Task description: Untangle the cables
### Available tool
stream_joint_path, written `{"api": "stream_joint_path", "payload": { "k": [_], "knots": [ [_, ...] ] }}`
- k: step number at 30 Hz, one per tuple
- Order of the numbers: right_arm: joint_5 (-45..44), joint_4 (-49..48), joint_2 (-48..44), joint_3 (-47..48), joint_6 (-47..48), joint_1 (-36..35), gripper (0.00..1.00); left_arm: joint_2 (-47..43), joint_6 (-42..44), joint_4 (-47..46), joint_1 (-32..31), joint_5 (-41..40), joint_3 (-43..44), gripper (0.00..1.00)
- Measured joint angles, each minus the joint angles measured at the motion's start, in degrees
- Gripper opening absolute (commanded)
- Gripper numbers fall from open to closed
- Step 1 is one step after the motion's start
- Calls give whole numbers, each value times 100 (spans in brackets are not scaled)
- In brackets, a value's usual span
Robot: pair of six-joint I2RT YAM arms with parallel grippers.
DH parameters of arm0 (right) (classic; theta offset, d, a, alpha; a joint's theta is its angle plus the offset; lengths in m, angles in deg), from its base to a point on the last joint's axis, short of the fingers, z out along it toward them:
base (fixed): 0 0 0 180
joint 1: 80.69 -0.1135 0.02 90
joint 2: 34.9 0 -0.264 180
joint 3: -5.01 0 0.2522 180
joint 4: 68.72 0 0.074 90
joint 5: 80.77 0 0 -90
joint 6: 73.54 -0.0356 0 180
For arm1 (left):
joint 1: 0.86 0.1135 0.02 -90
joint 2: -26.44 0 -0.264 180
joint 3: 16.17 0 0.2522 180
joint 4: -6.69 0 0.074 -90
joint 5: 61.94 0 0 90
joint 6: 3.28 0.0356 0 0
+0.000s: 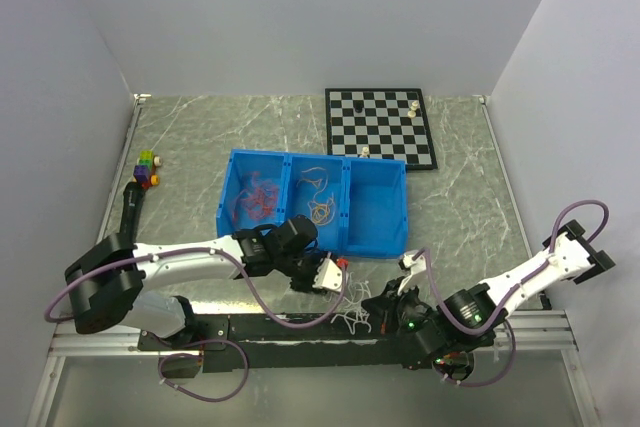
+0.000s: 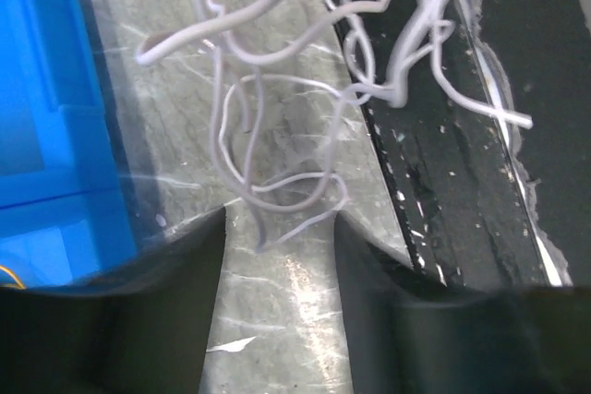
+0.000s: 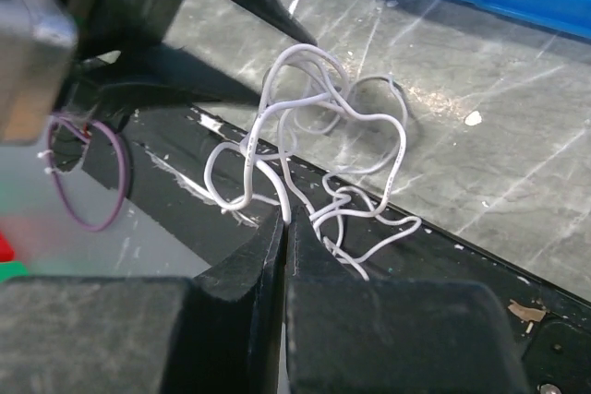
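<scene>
The left claw (image 2: 279, 220) had its two fingers spread apart. Part of one thin white loop hung in the air right by the fingertips, and the fingers were not squeezing it. The right claw (image 3: 286, 219) had its fingers pressed tight together. A white strand ran down into the crack between the tips, so it looked pinched there. The two claws were close together, with the white cables (image 1: 352, 318) between them.

The white cables were a small messy clump of loops. Part of the clump hung over the grey marbled table (image 1: 460, 197). Part of it was over the black strip (image 1: 290, 328) at the near edge of the table. The clump sat on the near side of the blue bin (image 1: 375, 212), close to it but not touching it.

The blue bin had three boxes side by side. In the left box lay red-pink cables (image 1: 255, 202). In the middle box lay thin yellow and orange cables (image 1: 322, 209). The left arm (image 1: 190, 257) reached in from the left, along the near side of the bin.

Farther away, behind the bin and to the right, lay a black and white chessboard (image 1: 380, 127) with a few little pieces on it. Left of the bin, by the wall, sat a small pile of bright toy blocks (image 1: 148, 169).
</scene>
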Motion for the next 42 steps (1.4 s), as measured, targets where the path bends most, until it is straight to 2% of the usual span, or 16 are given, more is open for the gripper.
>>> {"api": "stream_joint_path", "payload": {
  "k": [2,3,7,8,9,10,14,16,21,23,26,28,29,32,36,42],
  "knots": [
    [-15,0,-11,0,0,-28,0,26,33,-122,-4,-72,-33,18],
    [-26,7,-11,0,-2,-46,0,26,-4,-186,-4,-101,-55,16],
    [-55,52,-7,0,-55,-105,0,26,-61,-492,-7,-245,-142,19],
    [-70,79,-9,0,-76,-111,0,26,-85,-516,-9,-251,-142,14],
    [-87,109,-9,0,-98,-122,0,26,-103,-542,-11,-254,-142,5],
    [-103,133,-13,0,-118,-136,0,26,-122,-575,-13,-251,-142,1],
    [-142,271,-107,0,-275,-144,0,26,-146,-616,-39,-278,-142,1],
    [-151,361,-149,-2,-378,-149,7,20,-144,-555,-48,-341,-133,1],
    [-122,859,-151,-46,-970,-160,7,-302,358,566,-26,-463,291,1],
    [-90,1078,-151,-131,-1211,-160,17,-599,555,1113,26,-496,586,1],
    [-20,1320,-149,-271,-1534,-160,53,-1047,680,1812,144,-507,1043,1],
    [24,1419,-140,-306,-1644,-162,65,-1340,632,2153,216,-525,1237,1],
    [33,1449,-133,-308,-1676,-162,75,-1460,595,2293,234,-538,1307,1],
    [46,1499,-90,-317,-1768,-170,82,-1694,424,2680,234,-551,1530,1],
    [50,1425,9,-334,-1700,-170,85,-1766,164,2975,236,-551,1956,1],
    [87,297,216,-568,-852,-90,87,-1864,-129,3088,245,-505,2400,1]
  ]
}}
